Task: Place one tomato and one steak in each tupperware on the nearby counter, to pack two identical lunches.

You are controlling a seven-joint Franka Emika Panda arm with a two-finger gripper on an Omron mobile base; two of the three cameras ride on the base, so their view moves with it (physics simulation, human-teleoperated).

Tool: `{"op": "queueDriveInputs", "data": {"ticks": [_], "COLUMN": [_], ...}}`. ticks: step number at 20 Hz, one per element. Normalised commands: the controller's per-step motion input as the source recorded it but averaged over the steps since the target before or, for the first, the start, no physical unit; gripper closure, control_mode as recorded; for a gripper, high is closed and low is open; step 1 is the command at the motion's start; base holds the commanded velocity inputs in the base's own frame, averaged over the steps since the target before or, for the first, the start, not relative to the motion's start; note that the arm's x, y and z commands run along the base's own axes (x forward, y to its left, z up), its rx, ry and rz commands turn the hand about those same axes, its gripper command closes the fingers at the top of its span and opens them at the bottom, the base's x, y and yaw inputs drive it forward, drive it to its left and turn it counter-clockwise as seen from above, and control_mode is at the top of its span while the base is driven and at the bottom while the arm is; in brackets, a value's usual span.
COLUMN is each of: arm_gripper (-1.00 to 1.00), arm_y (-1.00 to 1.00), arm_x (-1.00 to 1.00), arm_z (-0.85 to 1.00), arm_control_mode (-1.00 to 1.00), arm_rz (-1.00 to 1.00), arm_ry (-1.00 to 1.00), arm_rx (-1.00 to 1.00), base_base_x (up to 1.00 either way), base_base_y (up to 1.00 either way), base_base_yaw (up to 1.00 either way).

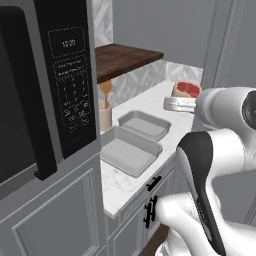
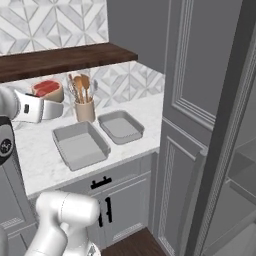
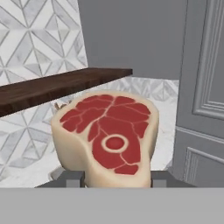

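A raw red steak (image 3: 107,135) with a pale fat rim lies fairly flat, red face up, between my gripper's (image 3: 116,179) fingertips (image 3: 72,178), which are shut on it. It hangs on the near side of the trays on the white marble counter (image 1: 125,185); the steak (image 1: 186,89) sits just over the gripper (image 1: 184,96). Two grey tupperware trays lie side by side on the counter, both empty: one (image 1: 129,152) nearer the microwave, the other (image 1: 145,125) beyond it. From the right they show as tupperware (image 2: 80,145) and tupperware (image 2: 120,126), with the steak (image 2: 47,90) and gripper (image 2: 49,99) to their left. The tomato is out of view.
A beige utensil holder (image 2: 85,110) with wooden spoons stands behind the trays. A dark wooden shelf (image 2: 65,57) runs above the counter. A black microwave (image 1: 45,90) fills the left side, and tall grey cabinet panels (image 2: 200,125) bound the counter's right end.
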Motion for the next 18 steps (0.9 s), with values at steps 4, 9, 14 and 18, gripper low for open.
{"op": "queueDriveInputs", "data": {"ticks": [4,9,14,18], "arm_gripper": [1.00,1.00,1.00,1.00], "arm_y": [-0.03,0.01,0.02,0.22], "arm_x": [0.22,0.78,0.86,1.00], "arm_z": [-0.05,-0.37,-0.77,-0.56], "arm_control_mode": [-1.00,-1.00,-1.00,-1.00], "arm_rz": [0.05,0.19,0.13,0.01], "arm_ry": [0.14,0.21,0.04,0.06], "arm_rx": [0.00,-0.03,-0.09,-0.14], "base_base_x": [0.14,0.00,0.00,0.00], "base_base_y": [0.00,0.00,0.00,0.00], "base_base_yaw": [0.00,0.00,0.00,0.00]}}
